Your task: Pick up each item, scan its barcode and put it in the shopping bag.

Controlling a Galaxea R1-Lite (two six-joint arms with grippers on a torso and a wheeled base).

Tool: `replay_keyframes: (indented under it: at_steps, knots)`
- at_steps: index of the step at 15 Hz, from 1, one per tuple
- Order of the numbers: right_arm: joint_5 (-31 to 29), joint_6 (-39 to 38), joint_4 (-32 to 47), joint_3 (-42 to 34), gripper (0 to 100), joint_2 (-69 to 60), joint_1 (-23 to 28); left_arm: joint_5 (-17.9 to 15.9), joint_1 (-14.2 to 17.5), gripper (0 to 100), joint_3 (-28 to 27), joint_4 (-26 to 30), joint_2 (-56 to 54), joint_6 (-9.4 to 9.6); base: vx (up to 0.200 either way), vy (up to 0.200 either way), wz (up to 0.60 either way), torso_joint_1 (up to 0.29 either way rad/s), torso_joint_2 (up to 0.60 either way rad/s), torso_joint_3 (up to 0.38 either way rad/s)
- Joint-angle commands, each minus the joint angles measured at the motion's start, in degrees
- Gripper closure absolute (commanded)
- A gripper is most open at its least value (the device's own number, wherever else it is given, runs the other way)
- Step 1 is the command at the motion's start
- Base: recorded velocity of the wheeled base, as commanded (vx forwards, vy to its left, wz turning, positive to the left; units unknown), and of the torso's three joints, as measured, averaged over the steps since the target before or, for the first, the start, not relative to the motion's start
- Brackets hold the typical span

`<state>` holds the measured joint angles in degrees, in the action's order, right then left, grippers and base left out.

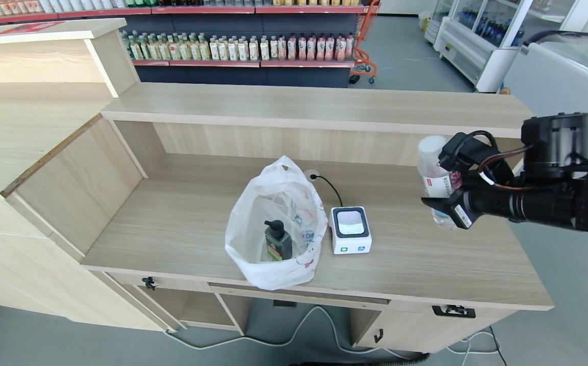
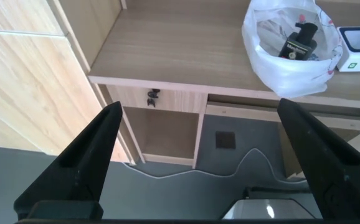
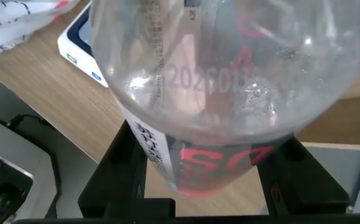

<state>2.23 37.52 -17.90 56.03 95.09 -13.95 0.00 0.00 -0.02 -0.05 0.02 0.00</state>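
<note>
A clear plastic water bottle (image 1: 434, 173) with a white cap and a red-and-white label hangs above the right part of the counter, and my right gripper (image 1: 446, 195) is shut on it. Seen from the right wrist, the bottle (image 3: 230, 81) looms between the dark fingers (image 3: 121, 171). A white shopping bag (image 1: 273, 223) stands open at the counter's middle with a dark pump bottle (image 1: 277, 240) inside. The white barcode scanner (image 1: 350, 230) sits just right of the bag. My left gripper (image 2: 198, 162) hangs open in front of the counter's front edge, over the floor, holding nothing.
The wooden checkout counter (image 1: 182, 218) has a raised back ledge and a side wall on the left. A black cable (image 1: 328, 187) runs from the scanner to the back. Shelves of drinks and freezers stand behind. Cables lie on the floor under the counter.
</note>
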Motion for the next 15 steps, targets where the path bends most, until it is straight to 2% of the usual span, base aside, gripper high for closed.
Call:
replay_keyframes:
  at_steps: [1,4,6,9,12,15]
  knots:
    - [1.5,0.2,-2.3,0.9,100,4.2,0.0,0.0,0.0,0,0.0,0.0,0.0,0.0,0.0,0.0,0.0,0.0,0.0,0.0]
    - [9.7,3.0,-10.1,0.0,100,8.6,0.5,0.0,0.0,0,0.0,0.0,0.0,-0.09,0.0,0.0,0.0,0.0,0.0,0.0]
    - [13.4,4.4,-13.8,-1.4,100,10.9,2.7,0.0,0.0,0,0.0,0.0,0.0,-0.18,0.0,0.0,0.0,0.0,0.0,0.0]
    - [13.9,4.7,-19.1,-2.2,100,15.0,4.8,0.0,0.0,0,0.0,0.0,0.1,-0.18,0.0,0.0,0.0,0.0,0.0,0.0]
    - [15.3,5.4,-25.5,0.1,100,20.9,5.5,0.0,0.0,0,0.0,0.0,0.1,-0.18,0.0,0.0,0.0,0.0,0.0,0.0]
    - [18.2,7.2,-26.8,3.1,100,24.4,5.6,0.0,0.0,0,0.0,0.0,0.1,-0.18,0.0,0.0,0.0,0.0,0.0,0.0]
